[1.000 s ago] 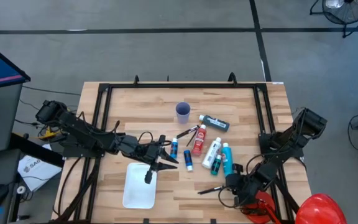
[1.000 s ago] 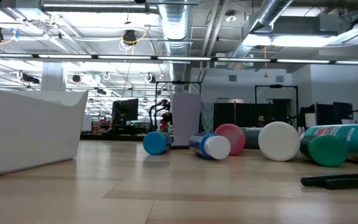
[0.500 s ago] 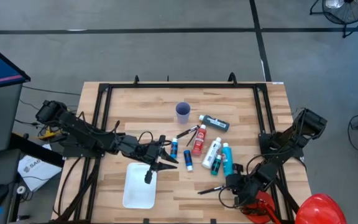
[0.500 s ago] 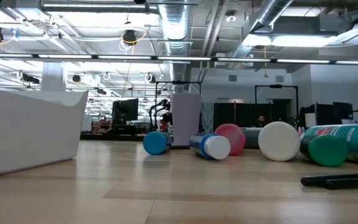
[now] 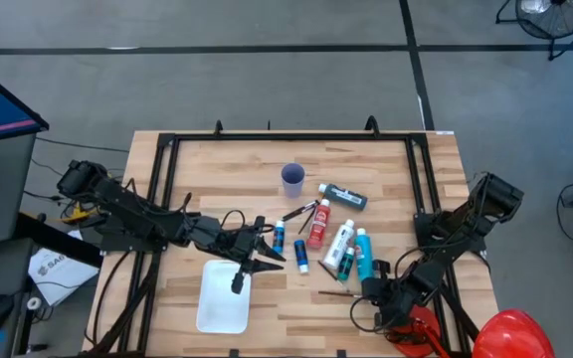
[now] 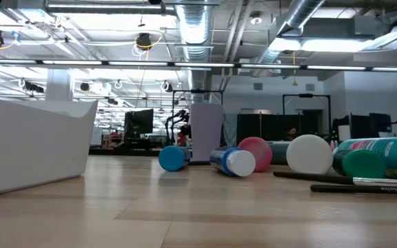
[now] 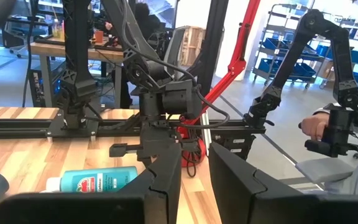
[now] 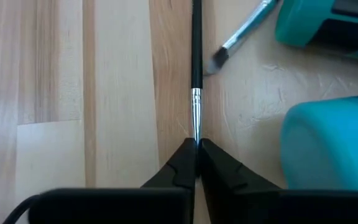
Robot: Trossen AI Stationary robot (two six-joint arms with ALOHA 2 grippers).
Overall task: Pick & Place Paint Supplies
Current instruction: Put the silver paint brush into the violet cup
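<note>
My right gripper [image 5: 365, 295] stands near the table's front right, tipped steeply down and shut on a thin dark-handled brush [image 5: 338, 293] that reaches toward the table's left. Beside it lie teal bottles [image 8: 328, 146] and a second brush [image 8: 244, 31]. More paint bottles lie on their sides mid-table: red [image 5: 317, 227], white [image 5: 340, 242], teal [image 5: 364, 256], dark blue [image 5: 300, 256], light blue [image 5: 279, 236]. My left gripper [image 5: 275, 261] hovers level above the white tray's [image 5: 217, 303] far right corner. Its fingers [image 7: 166, 180] stand a little apart with nothing between them. My right gripper pinches the brush at the tip beyond its metal ferrule [image 8: 196, 134] between its two fingertips [image 8: 182, 162]. The fingers slant down from the table's right and lie along the brush. The dark handle [image 8: 196, 43] stretches away low over the wood; whether it rests there I cannot tell.
A bluish cup [image 5: 292, 179] stands and a dark bottle [image 5: 344, 196] lies farther back. A big red rounded thing [image 5: 510, 333] sits off the front right corner. A black frame [image 5: 267, 137] runs along the table's edges. A person's hand [image 7: 316, 127] shows beyond the table.
The brush in my right gripper has turned about. Its free handle end has swung toward the table's far edge while the gripped end stayed in place, so it now lies about parallel to the near edge. Neither arm has shifted.
</note>
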